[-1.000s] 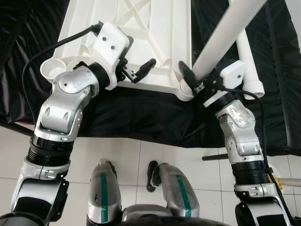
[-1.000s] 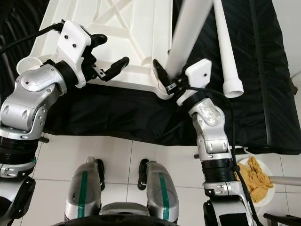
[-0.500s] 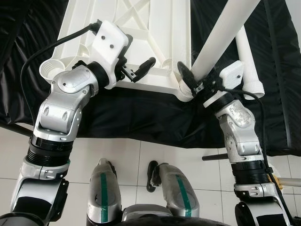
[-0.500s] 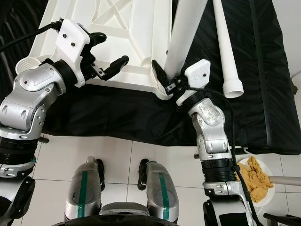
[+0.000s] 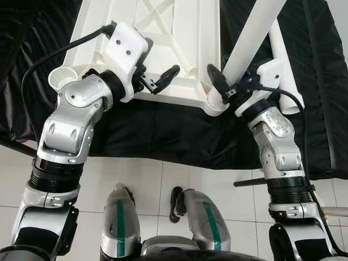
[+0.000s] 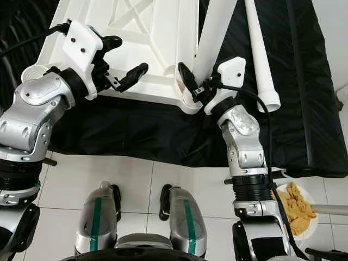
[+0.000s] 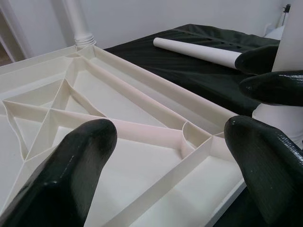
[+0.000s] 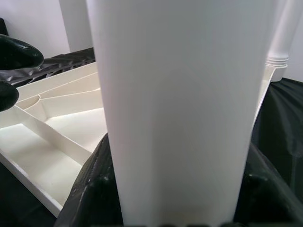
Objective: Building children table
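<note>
The right gripper [image 5: 231, 87] is squeezing a white leg [image 5: 250, 38] into the table top's [image 5: 179, 32] corner hole. Keep it straight. The left gripper [image 5: 157, 81] is hovering open.

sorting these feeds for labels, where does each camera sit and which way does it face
Head eyes: look down on the upturned tabletop, both silver arms, legs.
Left wrist: along the open left gripper over the tabletop ribs.
Right wrist: right gripper shut on the upright table leg.
Shared: all show the tabletop; the left wrist and eyes show the spare leg lying on black cloth.
</note>
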Available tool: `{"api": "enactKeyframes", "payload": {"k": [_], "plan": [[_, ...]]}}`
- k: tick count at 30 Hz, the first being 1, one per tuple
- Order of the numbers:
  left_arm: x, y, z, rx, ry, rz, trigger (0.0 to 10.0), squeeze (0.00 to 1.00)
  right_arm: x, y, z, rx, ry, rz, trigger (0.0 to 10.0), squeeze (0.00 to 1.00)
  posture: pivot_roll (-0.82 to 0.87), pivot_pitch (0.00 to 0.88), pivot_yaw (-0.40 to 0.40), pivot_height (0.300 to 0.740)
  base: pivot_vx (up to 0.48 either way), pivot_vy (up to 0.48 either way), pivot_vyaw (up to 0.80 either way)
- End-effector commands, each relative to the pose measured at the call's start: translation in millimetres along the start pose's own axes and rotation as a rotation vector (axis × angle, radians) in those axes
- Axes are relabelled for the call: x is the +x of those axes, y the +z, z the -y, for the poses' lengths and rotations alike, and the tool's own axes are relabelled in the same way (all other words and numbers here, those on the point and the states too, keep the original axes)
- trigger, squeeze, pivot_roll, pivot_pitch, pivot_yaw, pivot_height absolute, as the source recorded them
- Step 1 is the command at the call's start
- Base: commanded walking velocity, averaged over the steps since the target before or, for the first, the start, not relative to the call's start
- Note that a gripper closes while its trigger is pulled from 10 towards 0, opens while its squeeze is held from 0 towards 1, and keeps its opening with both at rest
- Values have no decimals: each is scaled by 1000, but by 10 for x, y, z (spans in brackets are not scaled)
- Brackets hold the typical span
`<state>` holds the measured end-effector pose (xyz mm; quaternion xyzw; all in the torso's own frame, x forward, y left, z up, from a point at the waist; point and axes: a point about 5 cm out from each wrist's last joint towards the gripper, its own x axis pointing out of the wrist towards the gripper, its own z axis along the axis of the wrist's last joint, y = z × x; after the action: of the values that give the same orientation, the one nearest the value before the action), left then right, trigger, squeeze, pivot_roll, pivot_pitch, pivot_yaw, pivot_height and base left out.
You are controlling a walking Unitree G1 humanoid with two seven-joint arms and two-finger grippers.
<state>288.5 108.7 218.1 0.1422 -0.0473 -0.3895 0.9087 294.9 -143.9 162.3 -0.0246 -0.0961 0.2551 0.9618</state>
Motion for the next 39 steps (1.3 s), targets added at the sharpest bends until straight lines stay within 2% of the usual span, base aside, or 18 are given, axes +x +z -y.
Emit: {"api": "enactKeyframes", "payload": {"k": [1, 6, 9, 14, 16, 21, 30, 35, 37, 39], "plan": [[-20, 38, 0, 5, 18, 6, 10000, 0, -163, -450, 35, 93, -47, -231, 10000, 0, 136, 146, -98, 740, 0, 0, 0], [-38, 39, 3, 5, 21, 4, 10000, 0, -206, -506, -18, 104, -12, -256, 10000, 0, 137, 146, -98, 740, 0, 0, 0], [-42, 40, 4, 6, 21, 3, 10000, 0, -223, -547, -5, 118, -31, -279, 10000, 0, 137, 145, -99, 740, 0, 0, 0], [-42, 47, 0, 10, 21, 3, 10000, 0, -253, -621, 94, 180, -113, -314, 10000, 0, 138, 142, -98, 740, 0, 0, 0], [-43, 50, 0, 10, 21, 4, 10000, 0, -257, -625, 108, 178, -117, -314, 10000, 0, 136, 142, -97, 740, 0, 0, 0], [-50, 70, -7, 15, 21, 6, 10000, 0, -315, -671, 152, 241, -157, -315, 10000, 0, 134, 147, -95, 740, 0, 0, 0], [-61, 77, -17, 17, 24, 6, 10000, 0, -390, -697, 143, 310, -166, -279, 10000, 0, 134, 148, -92, 740, 0, 0, 0], [-69, 88, -30, 22, 26, 5, 10000, 0, -444, -667, 148, 367, -175, -202, 10000, 0, 135, 149, -87, 740, 0, 0, 0], [-70, 91, -32, 23, 26, 6, 10000, 0, -457, -661, 148, 367, -176, -190, 10000, 0, 135, 149, -87, 740, 0, 0, 0], [-72, 94, -41, 26, 29, 5, 10000, 0, -473, -654, 137, 326, -173, -181, 10000, 0, 133, 149, -85, 740, 0, 0, 0]]}}
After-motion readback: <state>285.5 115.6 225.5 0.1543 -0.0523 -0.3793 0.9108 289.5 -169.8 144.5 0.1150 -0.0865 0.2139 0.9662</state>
